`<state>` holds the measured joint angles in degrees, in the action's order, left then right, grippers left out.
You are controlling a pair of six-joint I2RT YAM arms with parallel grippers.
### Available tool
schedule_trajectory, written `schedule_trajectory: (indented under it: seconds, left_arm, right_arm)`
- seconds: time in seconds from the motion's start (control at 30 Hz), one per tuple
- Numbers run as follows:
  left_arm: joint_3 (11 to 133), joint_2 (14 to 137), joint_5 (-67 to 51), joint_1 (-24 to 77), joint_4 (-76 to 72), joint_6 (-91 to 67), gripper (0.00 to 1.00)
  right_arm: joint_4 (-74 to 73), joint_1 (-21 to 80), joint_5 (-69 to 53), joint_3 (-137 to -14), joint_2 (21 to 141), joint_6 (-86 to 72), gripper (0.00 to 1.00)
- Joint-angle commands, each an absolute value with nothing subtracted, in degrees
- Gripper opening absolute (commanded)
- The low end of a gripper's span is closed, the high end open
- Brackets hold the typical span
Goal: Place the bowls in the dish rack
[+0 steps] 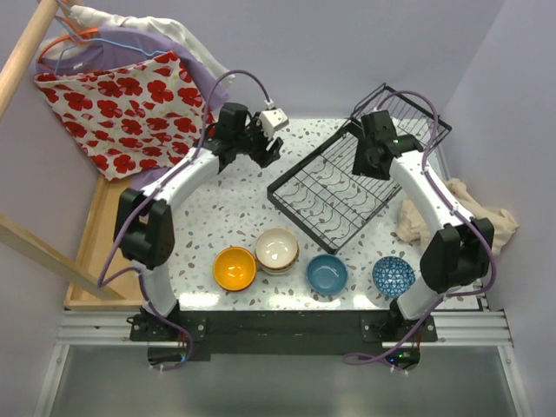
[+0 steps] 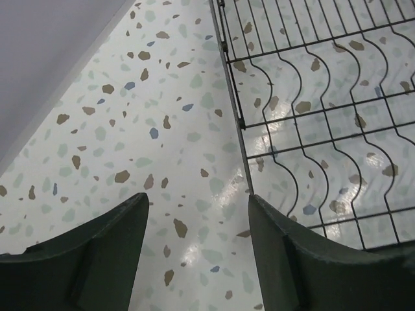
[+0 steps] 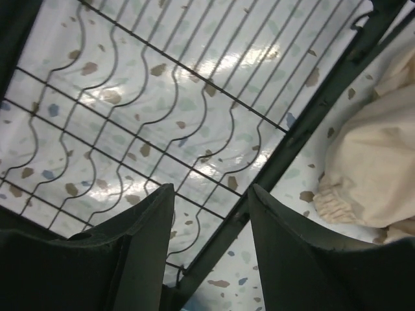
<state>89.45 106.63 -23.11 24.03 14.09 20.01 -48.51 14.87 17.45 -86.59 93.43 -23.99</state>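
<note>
Four bowls stand in a row near the front edge: orange-yellow [image 1: 234, 268], cream with brown rim [image 1: 277, 249] stacked on another bowl, plain blue [image 1: 327, 274], and blue-white patterned [image 1: 393, 276]. The black wire dish rack [image 1: 334, 195] lies at the back right, empty, its basket section [image 1: 408, 113] behind it. My left gripper [image 1: 263, 149] is open and empty above the table just left of the rack's far corner; the left wrist view shows the gripper [image 2: 198, 214] and the rack's edge [image 2: 311, 116]. My right gripper [image 1: 365, 163] is open and empty over the rack's right rim [image 3: 292, 136], as the right wrist view [image 3: 211, 201] shows.
A cream cloth [image 1: 469, 213] lies right of the rack, also in the right wrist view [image 3: 369, 168]. A wooden tray [image 1: 95, 234] sits along the left edge. A red floral cloth [image 1: 130, 109] hangs at the back left by a wooden rod [image 1: 26, 52].
</note>
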Motion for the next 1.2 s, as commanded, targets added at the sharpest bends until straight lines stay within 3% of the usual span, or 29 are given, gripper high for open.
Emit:
schedule_trajectory:
  seconds: [0.0, 0.47, 0.73, 0.87, 1.07, 1.17]
  left_arm:
    - [98.86, 113.46, -20.83, 23.99, 15.21, 12.40, 0.68]
    - [103.71, 124.19, -20.57, 29.09, 16.96, 13.27, 0.70]
    - [102.57, 126.82, -19.43, 29.36, 16.88, 13.71, 0.63]
    - [101.95, 127.00, -18.81, 29.71, 16.96, 13.45, 0.50]
    - [99.06, 125.07, -18.46, 30.06, 17.23, 13.09, 0.13]
    - [96.25, 123.23, -18.90, 30.15, 16.44, 13.62, 0.00]
  right_arm:
    - [-48.52, 10.21, 17.58, -82.53, 92.02, -24.78, 0.53]
    - [-47.11, 1.59, 11.43, -76.03, 94.22, -25.93, 0.59]
    - [-45.44, 0.88, 10.29, -74.27, 97.73, -26.54, 0.59]
    - [-44.74, 0.88, 9.67, -74.79, 99.84, -26.54, 0.56]
    - [-44.56, 0.79, 8.71, -76.73, 101.86, -25.67, 0.45]
    - [-42.28, 0.88, 7.30, -76.99, 103.09, -23.12, 0.31]
